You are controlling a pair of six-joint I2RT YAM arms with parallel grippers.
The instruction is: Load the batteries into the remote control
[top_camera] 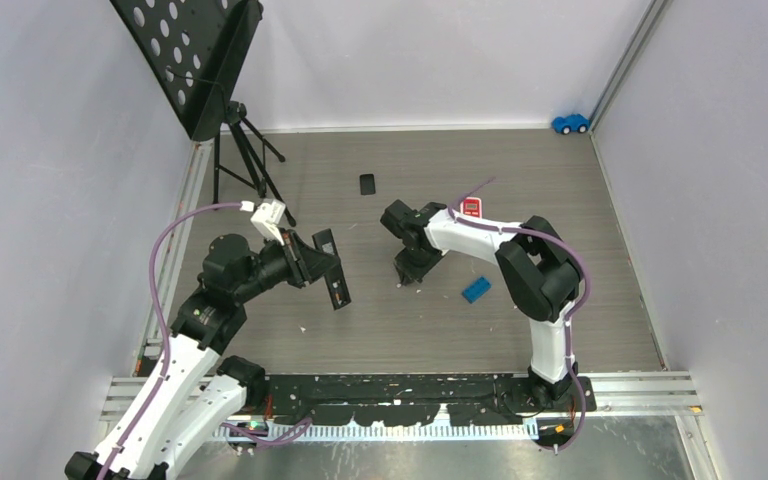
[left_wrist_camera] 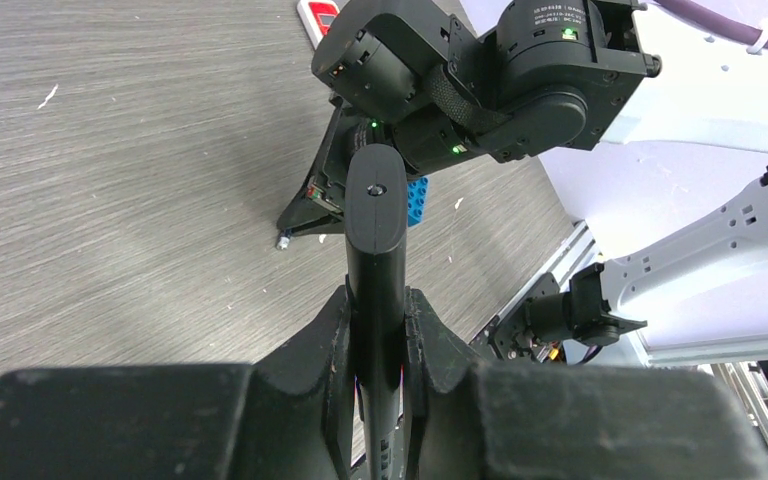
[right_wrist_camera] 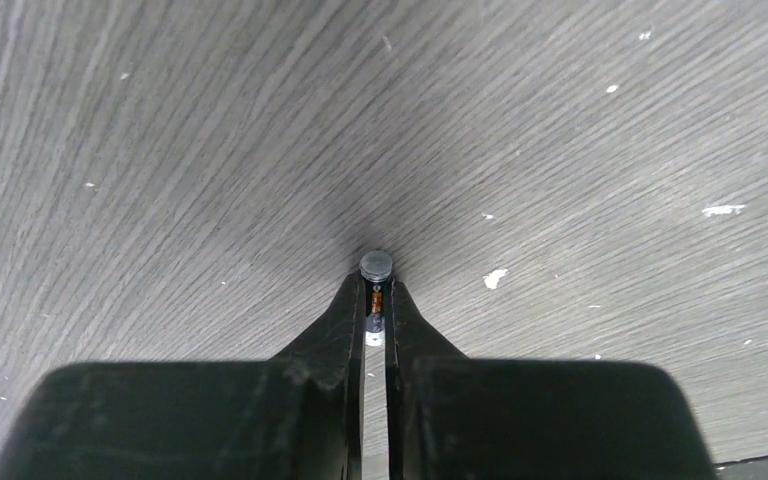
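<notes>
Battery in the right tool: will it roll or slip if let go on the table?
Likely to roll: the battery is a small round cylinder and the table is flat. Probably slippery: its end looks like smooth metal, pinched only at the narrow tips of the right tool. Seems rigid.

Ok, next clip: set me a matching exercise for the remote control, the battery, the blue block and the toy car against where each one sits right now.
Things:
1. remote control
2. battery
3. blue block
4. toy car

Places:
A. far right corner of the table
B. clamped between the fingers of the left gripper
C. lying loose, just to the right of the right gripper
D. pinched at the right gripper's fingertips, down at the table surface

Pairs: 1-B, 2-D, 3-C, 4-A
</notes>
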